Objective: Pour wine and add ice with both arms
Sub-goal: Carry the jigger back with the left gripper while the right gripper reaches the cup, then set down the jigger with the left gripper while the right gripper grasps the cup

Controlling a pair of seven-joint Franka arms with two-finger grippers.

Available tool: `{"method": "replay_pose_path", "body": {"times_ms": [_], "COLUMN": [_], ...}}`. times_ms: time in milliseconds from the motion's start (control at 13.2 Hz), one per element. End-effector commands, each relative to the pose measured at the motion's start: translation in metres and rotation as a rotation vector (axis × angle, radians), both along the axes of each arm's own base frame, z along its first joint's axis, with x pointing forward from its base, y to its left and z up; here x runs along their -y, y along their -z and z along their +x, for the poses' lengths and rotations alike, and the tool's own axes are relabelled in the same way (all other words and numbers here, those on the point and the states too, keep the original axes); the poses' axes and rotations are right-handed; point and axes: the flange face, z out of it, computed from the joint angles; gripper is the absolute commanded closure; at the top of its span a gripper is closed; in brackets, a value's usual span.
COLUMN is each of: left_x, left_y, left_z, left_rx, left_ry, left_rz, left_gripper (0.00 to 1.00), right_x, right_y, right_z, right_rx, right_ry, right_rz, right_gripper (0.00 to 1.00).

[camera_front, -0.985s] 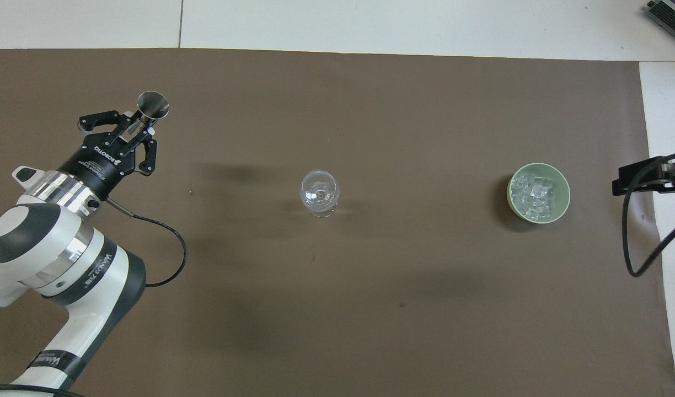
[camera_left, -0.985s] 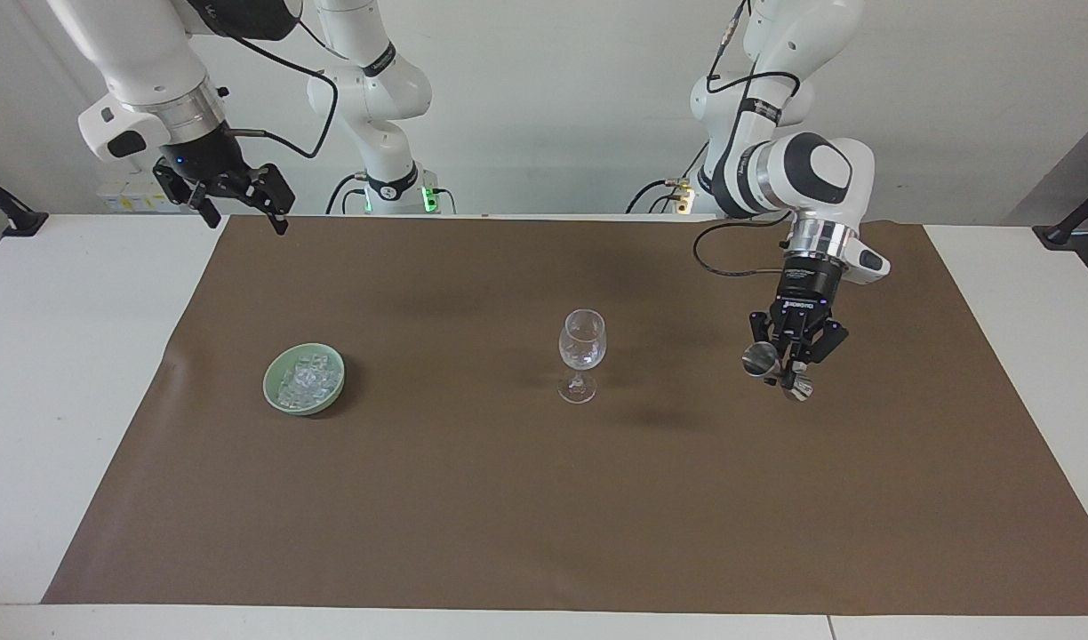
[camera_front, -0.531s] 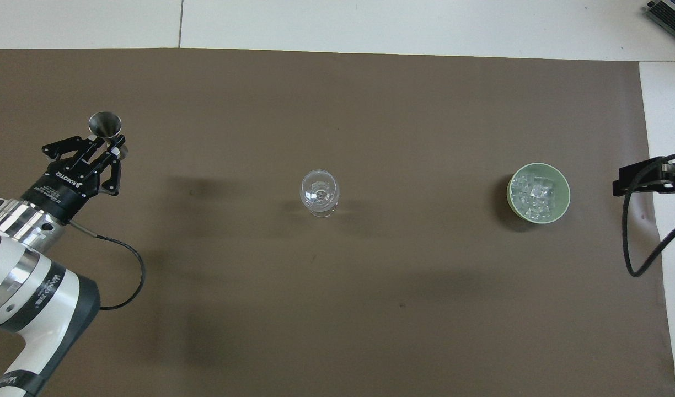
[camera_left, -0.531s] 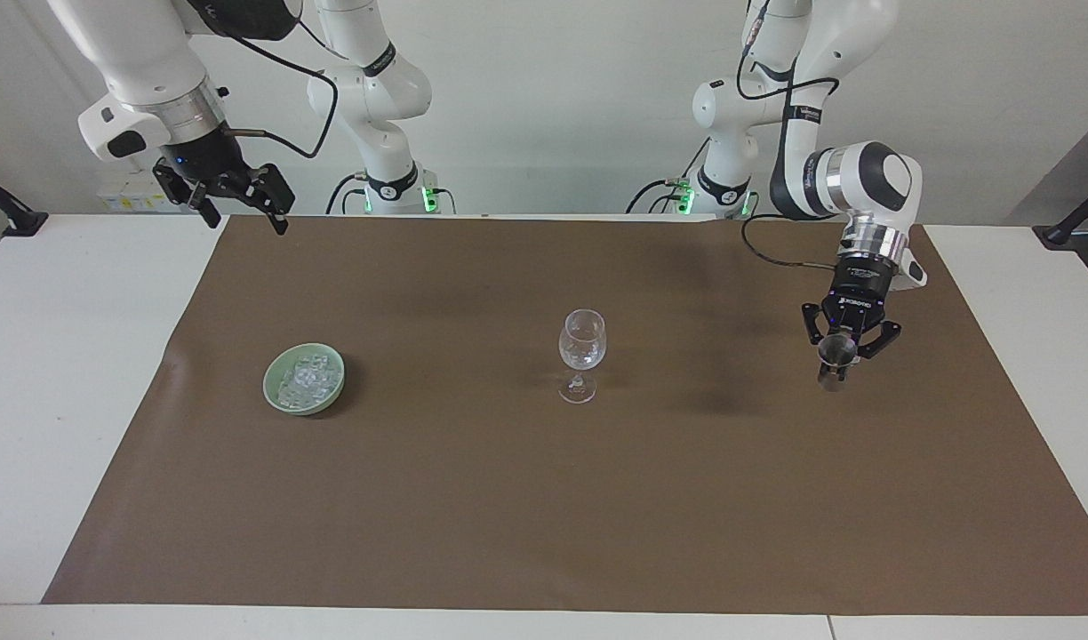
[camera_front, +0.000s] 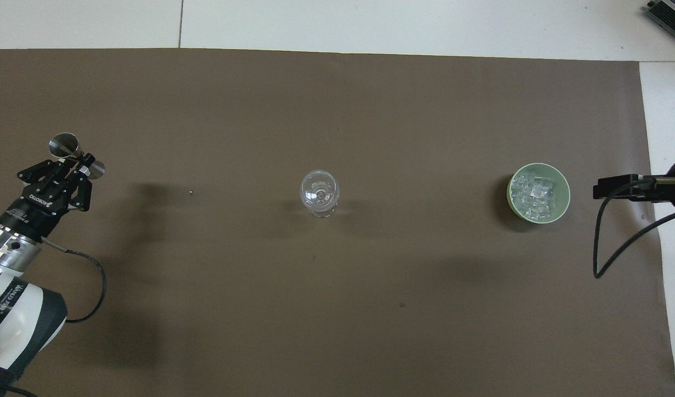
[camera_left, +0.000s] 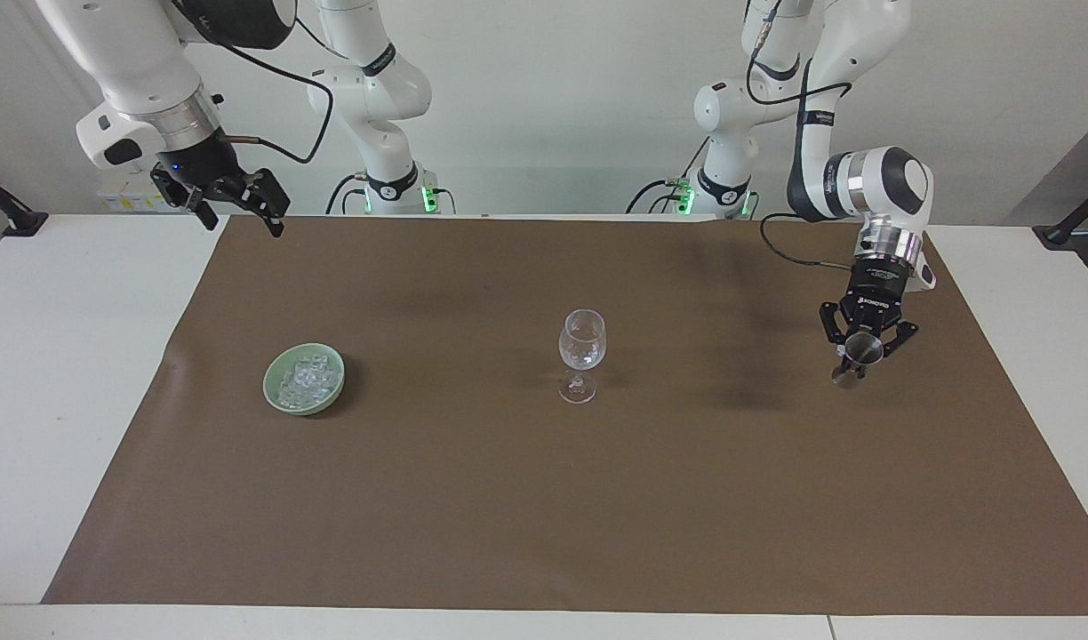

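Observation:
A clear stemmed glass (camera_left: 582, 351) (camera_front: 319, 193) stands upright mid-mat. I cannot tell if it holds liquid; the wine is out of view. The ice (camera_left: 306, 378) (camera_front: 536, 193) fills a green bowl (camera_left: 268, 388) (camera_front: 564, 184) toward the right arm's end. My left gripper (camera_left: 862, 360) (camera_front: 75, 165) is shut on the waist of a small metal jigger (camera_left: 860, 354) (camera_front: 64, 146), held in the air and slightly tilted over the mat at the left arm's end. My right gripper (camera_left: 244, 218) (camera_front: 619, 187) hangs open and empty over the mat's edge at its end of the table.
A brown mat (camera_left: 544, 498) covers most of the white table (camera_left: 64, 356). A tiny speck (camera_front: 190, 192) lies on the mat between the jigger and the glass. A black cable (camera_front: 607, 253) dangles from the right arm.
My left gripper has carried the jigger away from the glass toward the left arm's end of the table and brought it more upright. The right gripper has shifted only slightly.

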Motion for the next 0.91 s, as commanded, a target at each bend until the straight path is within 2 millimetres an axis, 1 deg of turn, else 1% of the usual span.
{"method": "replay_pose_path", "body": {"times_ms": [0,76,152,227,379,531,682,834], "left_x": [-0.022,-0.029,-0.031,-0.031,-0.030,-0.027,-0.025,-0.022], "left_y": [0.026,0.039,0.048,0.053,0.063,0.072,0.078,0.081], "left_z": [-0.004,-0.006,-0.006,-0.007,-0.008,-0.008,-0.009,-0.009], "left_rx": [-0.006,-0.015,-0.016,-0.022,-0.040,-0.056,-0.072,-0.083], "left_ry": [-0.037,-0.058,-0.066,-0.070,-0.083,-0.081,-0.083,-0.083], "left_rz": [-0.077,-0.111,-0.137,-0.146,-0.161,-0.165,-0.165,-0.162], "left_gripper": [1.00,1.00,1.00,1.00,1.00,1.00,1.00,1.00], "right_x": [-0.004,-0.004,-0.004,-0.003,-0.001,0.000,0.004,0.004], "right_y": [0.035,0.047,0.062,0.081,0.109,0.132,0.160,0.180], "right_z": [0.001,0.013,0.019,0.027,0.041,0.047,0.053,0.056], "right_rx": [0.014,0.051,0.048,0.031,0.043,0.048,0.022,0.014], "right_ry": [-0.054,-0.072,-0.074,-0.072,-0.066,-0.068,-0.064,-0.063], "right_rz": [0.007,-0.003,-0.005,-0.008,-0.016,-0.022,-0.025,-0.027], "right_gripper": [0.00,0.00,0.00,0.00,0.00,0.00,0.00,0.00]}}
